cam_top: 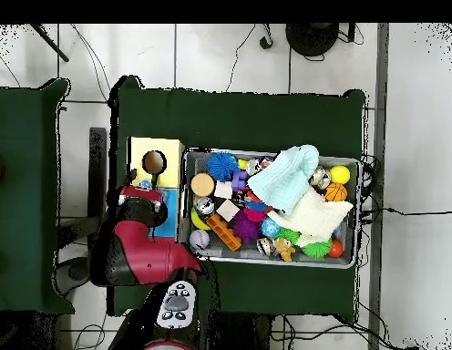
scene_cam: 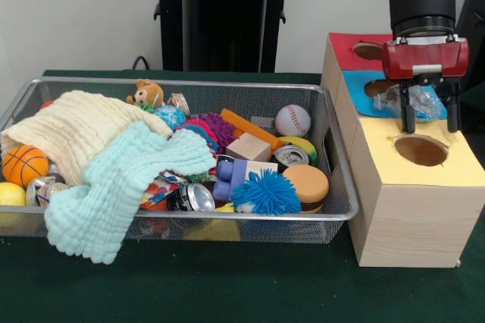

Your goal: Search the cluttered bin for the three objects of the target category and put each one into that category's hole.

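The hand (scene_cam: 430,118) hangs over the wooden box (scene_cam: 413,186), its two dark fingers spread apart and pointing down, pinching nothing. Just behind them a crumpled clear bottle (scene_cam: 405,101) lies on the box's blue section, partly screened by the fingers, and covers only the edge of the blue section's hole. Directly below the hand gapes the yellow section's hole (scene_cam: 421,151). Beside the hand, across the box wall, sits the bin (scene_cam: 333,213) on the green worktop (scene_cam: 227,285). A cream cloth (scene_cam: 72,130) and a mint cloth (scene_cam: 121,186) bury much of its clutter. No other bottle can be made out there; silver cans (scene_cam: 193,198) show.
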Controlling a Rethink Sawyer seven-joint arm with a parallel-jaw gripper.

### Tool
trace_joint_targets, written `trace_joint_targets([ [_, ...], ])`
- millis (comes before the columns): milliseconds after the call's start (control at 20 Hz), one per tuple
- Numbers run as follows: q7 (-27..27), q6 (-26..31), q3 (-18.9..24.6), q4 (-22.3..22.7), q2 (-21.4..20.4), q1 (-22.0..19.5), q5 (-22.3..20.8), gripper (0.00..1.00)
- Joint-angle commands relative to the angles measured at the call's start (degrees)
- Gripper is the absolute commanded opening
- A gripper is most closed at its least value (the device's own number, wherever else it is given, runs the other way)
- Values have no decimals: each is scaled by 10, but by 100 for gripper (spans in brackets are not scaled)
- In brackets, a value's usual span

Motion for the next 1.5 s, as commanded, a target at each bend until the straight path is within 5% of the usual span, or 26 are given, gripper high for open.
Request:
trace_joint_targets([
  [50, 18, 131, -23, 24, 2, -6, -21, 100],
  [1500, 23, 209, -43, 7, -9, 12, -51, 100],
])
